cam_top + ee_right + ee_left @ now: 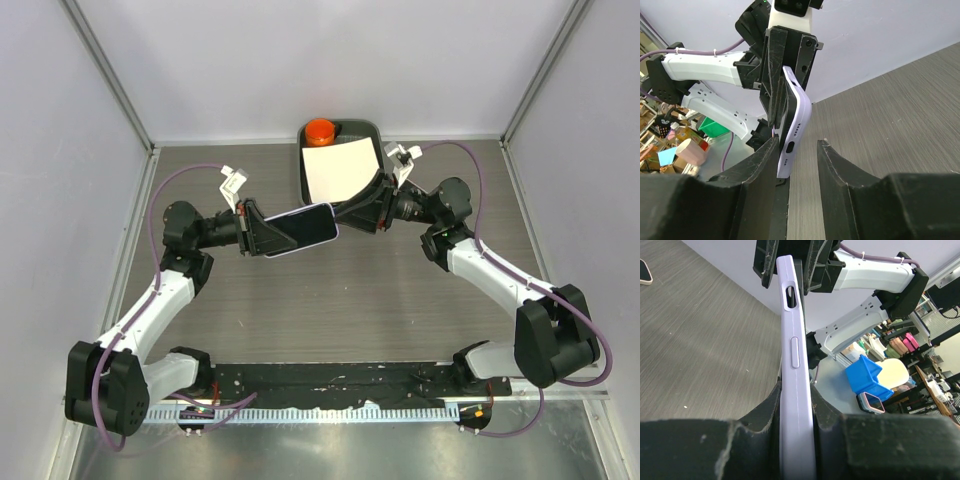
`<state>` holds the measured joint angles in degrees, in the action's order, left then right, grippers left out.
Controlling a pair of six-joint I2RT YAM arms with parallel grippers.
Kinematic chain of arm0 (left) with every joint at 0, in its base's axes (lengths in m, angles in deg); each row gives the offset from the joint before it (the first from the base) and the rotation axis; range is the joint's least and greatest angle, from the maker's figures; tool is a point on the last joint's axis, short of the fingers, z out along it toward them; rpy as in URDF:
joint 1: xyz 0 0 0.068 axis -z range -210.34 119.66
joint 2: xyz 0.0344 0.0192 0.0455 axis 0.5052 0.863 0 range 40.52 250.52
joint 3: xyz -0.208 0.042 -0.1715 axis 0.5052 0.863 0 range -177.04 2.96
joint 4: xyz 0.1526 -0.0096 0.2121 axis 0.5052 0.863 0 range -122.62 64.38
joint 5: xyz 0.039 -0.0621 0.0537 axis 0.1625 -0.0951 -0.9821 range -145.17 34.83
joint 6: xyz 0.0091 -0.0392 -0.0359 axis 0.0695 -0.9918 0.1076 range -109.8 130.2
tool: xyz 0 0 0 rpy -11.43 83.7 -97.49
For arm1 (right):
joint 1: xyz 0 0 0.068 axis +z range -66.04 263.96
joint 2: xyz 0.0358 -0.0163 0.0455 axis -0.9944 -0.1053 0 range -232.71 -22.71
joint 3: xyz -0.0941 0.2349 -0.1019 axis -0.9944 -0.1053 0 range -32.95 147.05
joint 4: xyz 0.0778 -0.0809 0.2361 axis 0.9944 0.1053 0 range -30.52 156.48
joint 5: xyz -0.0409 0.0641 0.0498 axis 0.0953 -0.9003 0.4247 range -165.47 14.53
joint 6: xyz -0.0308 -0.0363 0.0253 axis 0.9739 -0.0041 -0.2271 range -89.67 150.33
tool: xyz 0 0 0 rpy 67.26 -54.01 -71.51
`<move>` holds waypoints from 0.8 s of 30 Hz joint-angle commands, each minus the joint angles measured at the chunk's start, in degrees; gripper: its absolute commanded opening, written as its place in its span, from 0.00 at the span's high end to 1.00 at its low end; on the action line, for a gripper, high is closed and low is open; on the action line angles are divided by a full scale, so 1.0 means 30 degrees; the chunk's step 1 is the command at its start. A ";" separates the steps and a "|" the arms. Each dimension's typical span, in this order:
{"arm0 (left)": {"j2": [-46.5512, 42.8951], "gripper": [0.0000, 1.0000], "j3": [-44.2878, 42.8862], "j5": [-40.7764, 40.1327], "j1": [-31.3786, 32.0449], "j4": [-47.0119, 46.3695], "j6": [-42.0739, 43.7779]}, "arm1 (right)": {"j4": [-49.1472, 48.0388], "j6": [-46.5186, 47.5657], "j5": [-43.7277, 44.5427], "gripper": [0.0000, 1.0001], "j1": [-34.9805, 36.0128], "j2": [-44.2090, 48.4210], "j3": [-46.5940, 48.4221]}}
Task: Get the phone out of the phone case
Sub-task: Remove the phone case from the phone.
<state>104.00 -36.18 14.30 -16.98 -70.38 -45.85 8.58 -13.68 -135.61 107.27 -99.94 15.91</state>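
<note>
The phone in its lilac case (300, 230) hangs in the air over the middle of the table, dark screen up in the top view. My left gripper (262, 232) is shut on its left end; in the left wrist view the case (792, 350) runs edge-on between my pads (797, 405). My right gripper (352, 213) is open around the right end. In the right wrist view the case's port end (797, 125) sits between my fingers (797, 150), close against the left finger (762, 165), with a gap to the right finger (832, 170).
A black tray (303, 175) at the back centre holds a white sheet (340, 168) and an orange round object (320, 131). White walls enclose the table on three sides. A black rail (330, 380) runs along the near edge.
</note>
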 commanded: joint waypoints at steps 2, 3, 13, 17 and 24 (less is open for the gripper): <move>-0.0390 1.00 -0.0754 -0.0130 -0.0061 -0.0861 0.0198 | -0.0145 0.0578 -0.0022 0.59 0.0111 0.0256 0.0499; -0.0390 1.00 -0.0754 -0.0101 -0.0090 -0.0890 0.0140 | -0.0116 0.0549 -0.0022 0.60 0.0111 0.0227 0.0471; -0.0360 1.00 -0.0549 0.0279 -0.0060 -0.2439 -0.0942 | 0.0002 0.0519 -0.0051 0.61 0.0052 -0.0213 0.0617; -0.0273 1.00 -0.0490 0.0543 0.0027 -0.3233 -0.1412 | 0.0177 0.0665 -0.0051 0.62 0.0052 -0.0447 0.0734; -0.0243 1.00 -0.0432 0.0720 0.0173 -0.3907 -0.1882 | 0.1962 0.1983 0.0241 0.66 0.0023 -0.0624 0.1057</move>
<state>104.44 -36.09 14.81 -17.04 -73.11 -49.79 10.50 -12.24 -136.11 107.25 -100.73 17.16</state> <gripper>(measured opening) 0.196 0.352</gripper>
